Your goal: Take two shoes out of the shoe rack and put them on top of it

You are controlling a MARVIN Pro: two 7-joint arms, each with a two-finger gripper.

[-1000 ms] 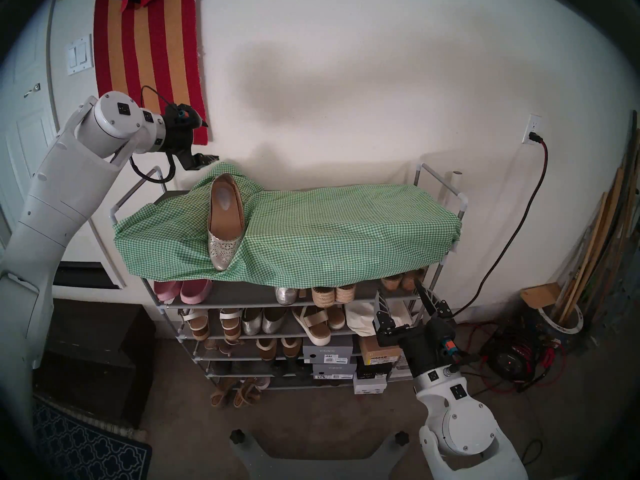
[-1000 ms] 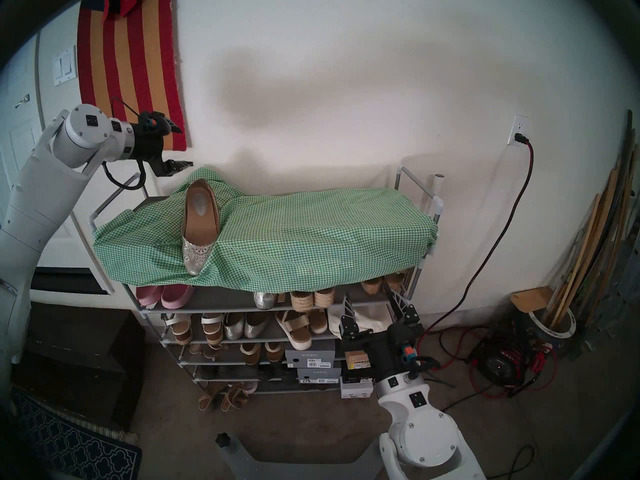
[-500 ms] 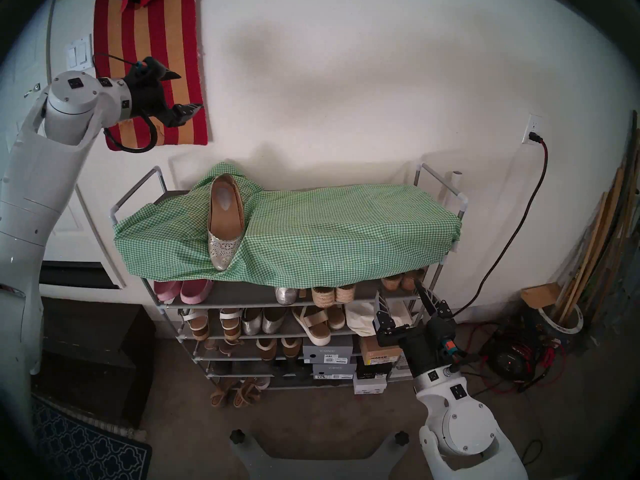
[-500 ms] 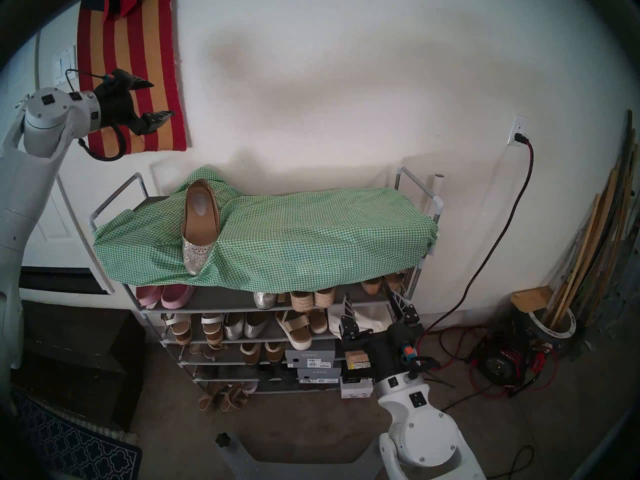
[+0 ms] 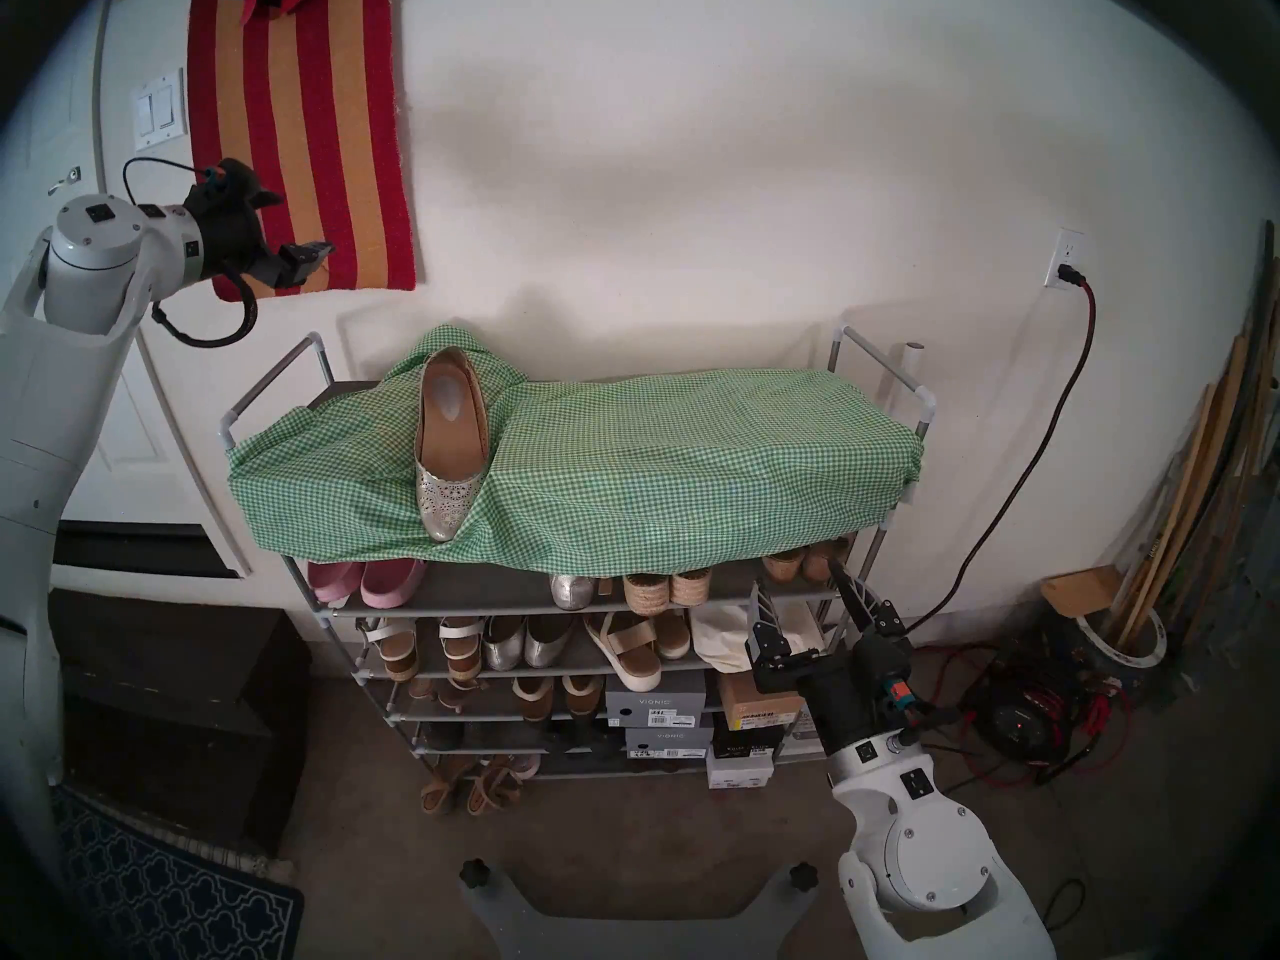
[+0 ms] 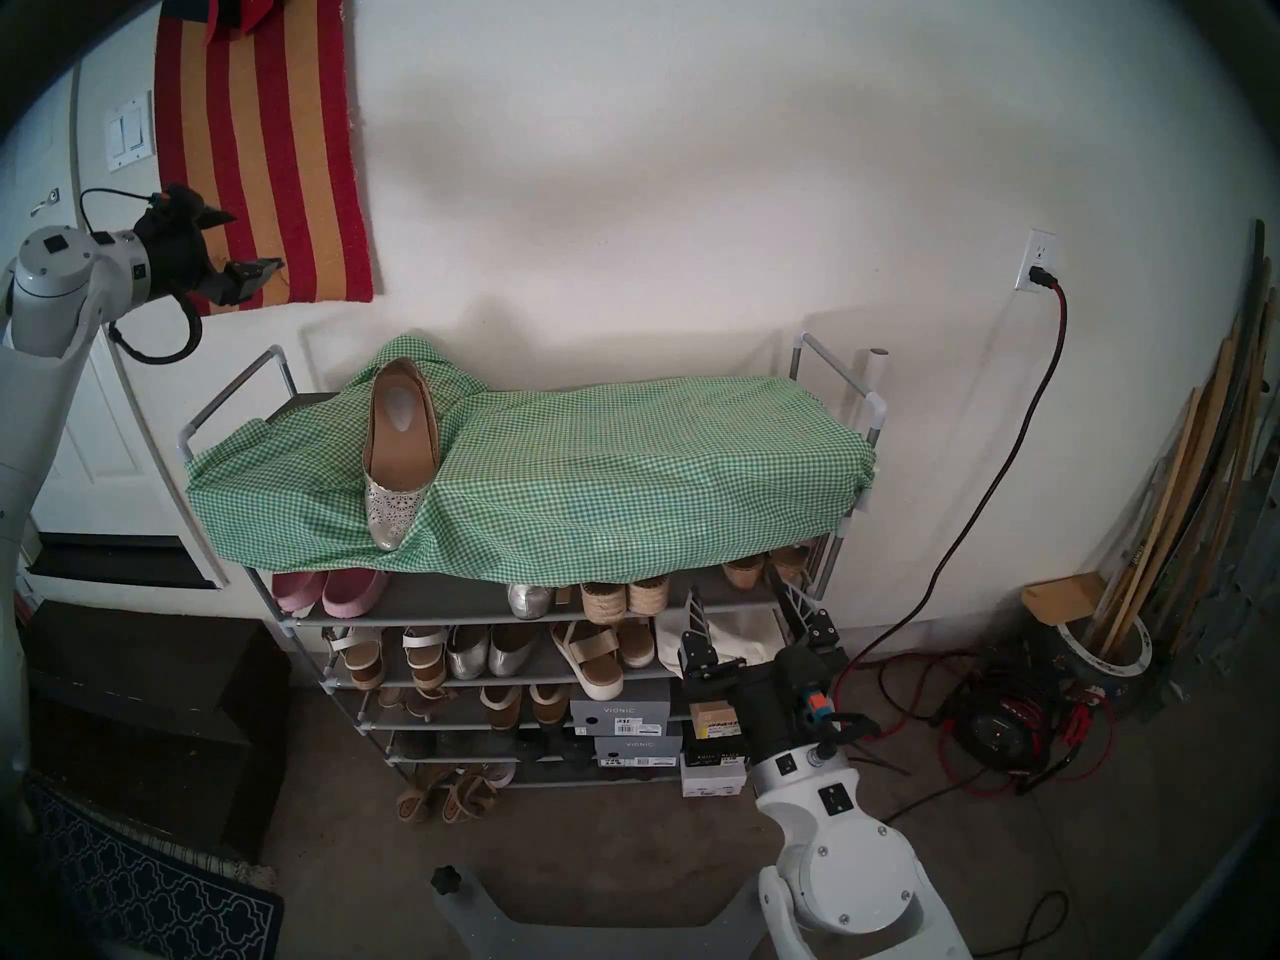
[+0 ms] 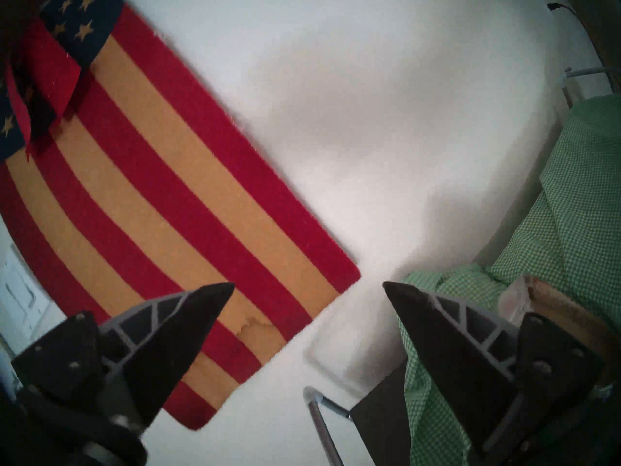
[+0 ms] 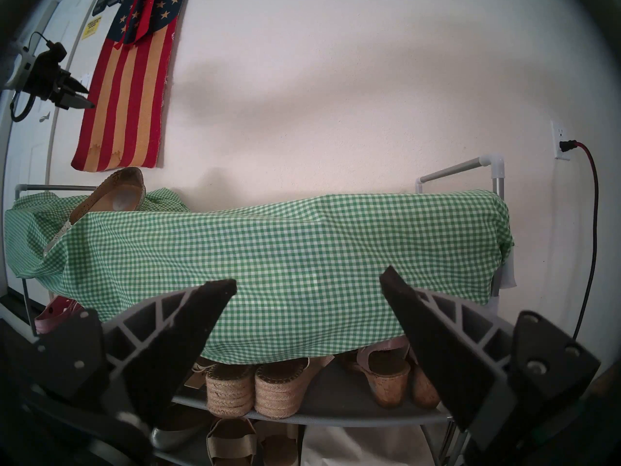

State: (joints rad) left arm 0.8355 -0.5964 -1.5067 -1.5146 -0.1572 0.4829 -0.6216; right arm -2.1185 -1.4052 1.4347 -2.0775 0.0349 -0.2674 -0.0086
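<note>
Left gripper [image 5: 305, 228] raised, empty, jaws apart; right gripper [image 5: 803, 577] low, also empty, jaws apart.

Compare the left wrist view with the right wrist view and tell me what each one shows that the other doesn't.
Only the left wrist view shows its own left pincer up close, open and empty before the white wall.

Only the right wrist view shows the open right pincer, the woven espadrille wedges and cork wedges on the shelf beneath the cloth, and the wall outlet with its red cord.

Both show the red-and-tan striped flag, the green gingham cloth and the perforated silver flat shoe lying on it.
</note>
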